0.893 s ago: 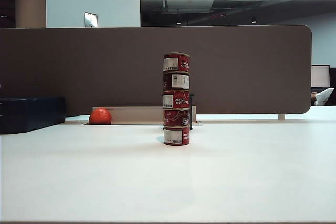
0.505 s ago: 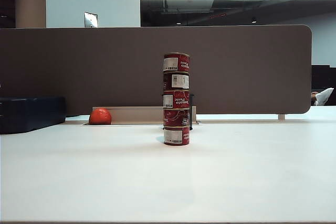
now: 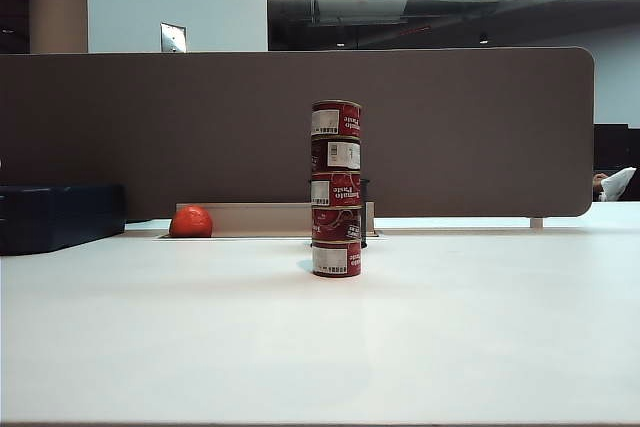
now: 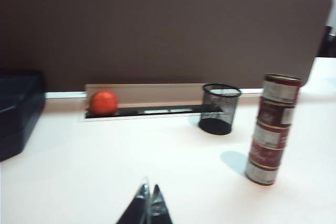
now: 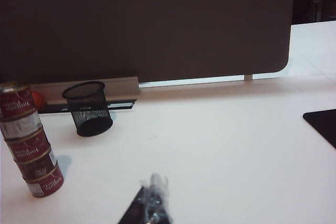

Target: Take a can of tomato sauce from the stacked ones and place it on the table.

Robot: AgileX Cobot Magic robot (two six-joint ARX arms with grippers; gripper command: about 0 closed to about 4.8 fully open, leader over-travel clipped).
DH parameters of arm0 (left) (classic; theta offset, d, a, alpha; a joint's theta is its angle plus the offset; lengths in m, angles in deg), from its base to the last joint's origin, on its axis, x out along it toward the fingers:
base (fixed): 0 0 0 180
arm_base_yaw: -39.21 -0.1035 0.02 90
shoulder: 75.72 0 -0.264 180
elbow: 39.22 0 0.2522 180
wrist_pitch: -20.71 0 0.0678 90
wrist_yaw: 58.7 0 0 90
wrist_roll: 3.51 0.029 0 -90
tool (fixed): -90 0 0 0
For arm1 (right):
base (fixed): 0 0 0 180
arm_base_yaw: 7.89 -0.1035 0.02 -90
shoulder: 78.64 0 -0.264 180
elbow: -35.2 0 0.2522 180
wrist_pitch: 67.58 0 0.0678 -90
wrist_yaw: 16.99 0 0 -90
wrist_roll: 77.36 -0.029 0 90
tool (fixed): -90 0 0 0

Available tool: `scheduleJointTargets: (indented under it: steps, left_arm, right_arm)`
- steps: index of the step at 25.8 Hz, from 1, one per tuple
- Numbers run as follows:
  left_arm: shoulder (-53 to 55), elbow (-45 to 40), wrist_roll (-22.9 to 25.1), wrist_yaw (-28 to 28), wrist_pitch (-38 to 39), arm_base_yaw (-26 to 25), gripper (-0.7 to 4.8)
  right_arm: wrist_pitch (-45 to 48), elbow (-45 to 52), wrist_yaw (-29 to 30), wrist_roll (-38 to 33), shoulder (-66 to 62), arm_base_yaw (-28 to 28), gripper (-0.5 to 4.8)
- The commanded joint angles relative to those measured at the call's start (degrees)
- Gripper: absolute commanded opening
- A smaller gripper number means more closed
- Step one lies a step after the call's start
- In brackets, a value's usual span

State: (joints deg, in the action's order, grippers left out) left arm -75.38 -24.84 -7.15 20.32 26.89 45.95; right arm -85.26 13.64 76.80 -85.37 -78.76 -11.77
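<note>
The mesh cup [image 3: 363,209] was almost wholly hidden behind the stack of cans [image 3: 336,188] in the exterior view. Both wrist views were blurred; the left gripper [image 4: 149,195] and right gripper [image 5: 153,192] were cut off by the frame edge.

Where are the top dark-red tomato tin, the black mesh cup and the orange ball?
top dark-red tomato tin [image 3: 336,119]: exterior view, on its label side.
black mesh cup [image 4: 219,108]: left wrist view, on its wall.
orange ball [image 3: 190,221]: exterior view, on its front.
</note>
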Motion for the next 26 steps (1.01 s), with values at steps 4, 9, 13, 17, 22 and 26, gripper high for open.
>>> scheduleJointTargets:
  steps: [4,9,13,17,22,26]
  left_arm:
    - [0.02,0.55,0.09,-2.43,-2.73,-0.04,-0.06]
    - [0.02,3.39,-0.04,-3.78,-2.73,-0.04,-0.06]
    - [0.02,5.97,-0.04,-6.4,-1.73,-0.04,-0.06]
    - [0.04,9.53,-0.04,-7.52,2.12,-0.04,-0.06]
    - [0.04,10.86,-0.09,-8.92,3.54,-0.04,-0.06]
    - [0.04,10.91,-0.24,-10.95,4.94,-0.04,-0.06]
  right_arm:
    - [-4.11,-7.91,0.04,-0.37,-0.79,0.0,-0.05]
    - [-9.4,-14.99,0.5,-0.39,-4.2,0.0,-0.05]
    - [-13.57,-20.72,2.99,-0.39,-9.68,0.0,-0.05]
    - [-16.39,-30.14,9.55,-0.42,-19.91,-0.02,-0.04]
    - [-23.69,-43.87,14.93,-0.61,-33.66,-0.07,0.14]
    - [-28.37,-52.87,19.12,-0.76,-42.97,-0.15,1.52]
